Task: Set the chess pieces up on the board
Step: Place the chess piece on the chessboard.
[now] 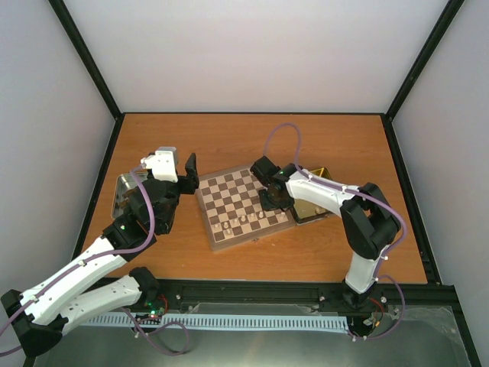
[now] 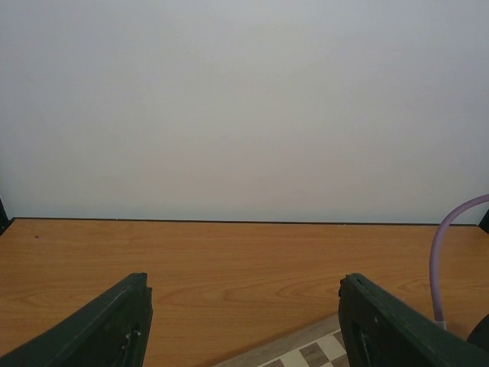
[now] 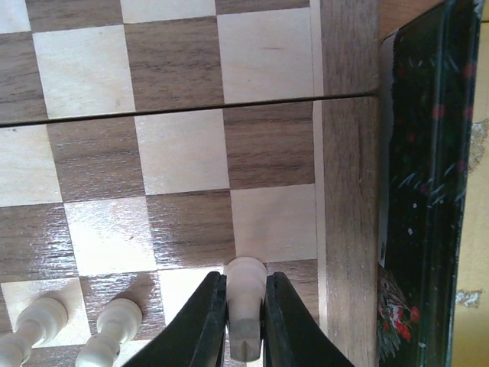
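In the right wrist view my right gripper (image 3: 245, 302) is shut on a cream-white chess piece (image 3: 246, 274), held low over the squares by the board's (image 3: 176, 160) right border. Two more cream pieces (image 3: 40, 321) stand to its left. From above, the right gripper (image 1: 272, 200) is at the board's (image 1: 229, 189) right side, and a row of cream pieces (image 1: 243, 221) stands along the near edge. My left gripper (image 1: 189, 174) hovers open off the board's left edge, nothing between its fingers (image 2: 114, 325); a board corner (image 2: 306, 354) shows below it.
A silver tray (image 1: 120, 196) lies under the left arm. A gold tin (image 1: 319, 174) sits right of the board, its dark patterned wall (image 3: 428, 191) close beside the right gripper. A purple cable (image 2: 437, 264) hangs at the right of the left wrist view.
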Controlling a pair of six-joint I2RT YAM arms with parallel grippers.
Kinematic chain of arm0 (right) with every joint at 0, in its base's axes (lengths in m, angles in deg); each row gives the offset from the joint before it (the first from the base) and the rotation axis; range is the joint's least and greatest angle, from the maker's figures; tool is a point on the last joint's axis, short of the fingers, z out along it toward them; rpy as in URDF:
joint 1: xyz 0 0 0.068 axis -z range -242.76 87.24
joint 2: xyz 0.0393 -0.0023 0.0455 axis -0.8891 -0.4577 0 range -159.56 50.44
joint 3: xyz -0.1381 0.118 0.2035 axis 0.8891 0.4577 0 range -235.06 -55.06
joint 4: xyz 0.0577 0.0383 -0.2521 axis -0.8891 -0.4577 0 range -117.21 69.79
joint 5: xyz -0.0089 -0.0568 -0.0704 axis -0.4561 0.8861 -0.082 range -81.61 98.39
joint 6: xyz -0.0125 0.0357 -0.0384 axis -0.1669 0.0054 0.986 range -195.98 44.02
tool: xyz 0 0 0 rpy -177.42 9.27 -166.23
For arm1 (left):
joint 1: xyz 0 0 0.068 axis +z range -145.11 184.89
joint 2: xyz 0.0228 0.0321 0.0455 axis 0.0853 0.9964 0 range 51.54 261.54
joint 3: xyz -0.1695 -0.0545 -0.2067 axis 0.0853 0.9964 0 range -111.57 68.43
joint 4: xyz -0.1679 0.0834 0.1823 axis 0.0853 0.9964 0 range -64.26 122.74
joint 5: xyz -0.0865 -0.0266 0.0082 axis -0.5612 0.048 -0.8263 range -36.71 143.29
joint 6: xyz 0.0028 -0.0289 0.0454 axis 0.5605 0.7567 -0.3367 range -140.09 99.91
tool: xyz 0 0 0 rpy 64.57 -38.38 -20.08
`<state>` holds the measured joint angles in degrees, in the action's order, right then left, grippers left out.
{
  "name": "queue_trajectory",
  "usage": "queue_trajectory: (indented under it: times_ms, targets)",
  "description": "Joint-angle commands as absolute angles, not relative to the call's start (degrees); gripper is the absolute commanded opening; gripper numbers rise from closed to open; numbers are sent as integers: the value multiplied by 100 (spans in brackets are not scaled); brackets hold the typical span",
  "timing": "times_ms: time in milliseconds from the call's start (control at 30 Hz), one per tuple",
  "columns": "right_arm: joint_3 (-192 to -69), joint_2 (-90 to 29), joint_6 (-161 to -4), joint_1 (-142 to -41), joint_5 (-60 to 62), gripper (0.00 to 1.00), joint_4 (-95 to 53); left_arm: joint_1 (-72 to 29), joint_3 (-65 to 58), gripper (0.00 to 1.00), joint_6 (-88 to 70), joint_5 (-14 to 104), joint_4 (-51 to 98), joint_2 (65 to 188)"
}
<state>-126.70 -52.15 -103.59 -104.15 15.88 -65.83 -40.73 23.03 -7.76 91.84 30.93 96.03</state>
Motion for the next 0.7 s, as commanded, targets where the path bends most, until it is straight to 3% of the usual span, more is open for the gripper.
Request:
queue_trajectory:
  times_ms: [0,667]
  targets:
    - [-12744,-5101,-10367,-10555,1657,12,-6627,-4036,2270,68,-833,9180,3104,9570]
    - [-12092,-4515,-11149,-11108,1572,12,-6927,-4037,2263,68,-797,9143,3117,9596]
